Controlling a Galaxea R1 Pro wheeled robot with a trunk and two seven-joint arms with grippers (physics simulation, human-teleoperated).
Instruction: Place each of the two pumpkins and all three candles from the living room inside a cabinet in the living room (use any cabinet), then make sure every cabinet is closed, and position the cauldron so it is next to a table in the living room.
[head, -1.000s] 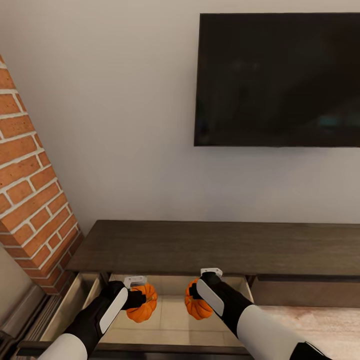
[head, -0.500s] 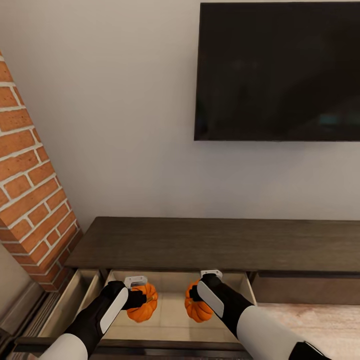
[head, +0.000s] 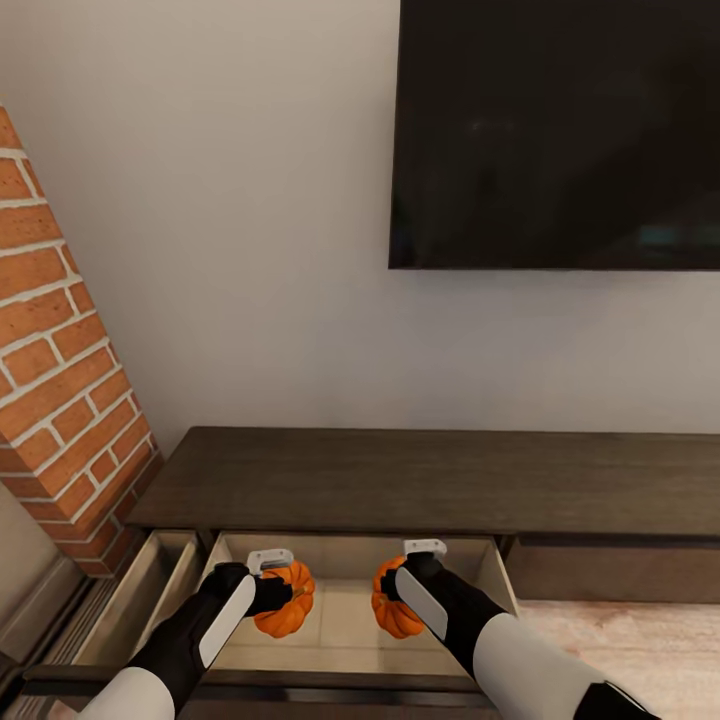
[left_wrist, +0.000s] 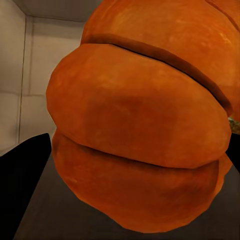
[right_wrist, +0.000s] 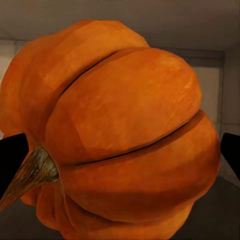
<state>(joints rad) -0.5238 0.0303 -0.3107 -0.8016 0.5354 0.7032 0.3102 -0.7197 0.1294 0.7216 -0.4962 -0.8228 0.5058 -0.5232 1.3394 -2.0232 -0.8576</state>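
Head view, near field: two pumpkins are held over the open drawer (head: 350, 560) of the cabinet (head: 400, 480). The left gripper (head: 272, 592) is clamped on the left pumpkin (head: 285, 605) at about 7 o'clock. The right gripper (head: 392, 588) is clamped on the right pumpkin (head: 392, 605) at about 6 o'clock. The pumpkins are kept apart, side by side, above the pale drawer floor. A second drawer (head: 150, 590) is seen open at 8 o'clock. Farther off, the dark cabinet top is backed by a white wall (head: 250, 250). A brick column (head: 60, 380) is noted at 9 o'clock, a black TV (head: 555, 135) at 1 o'clock.
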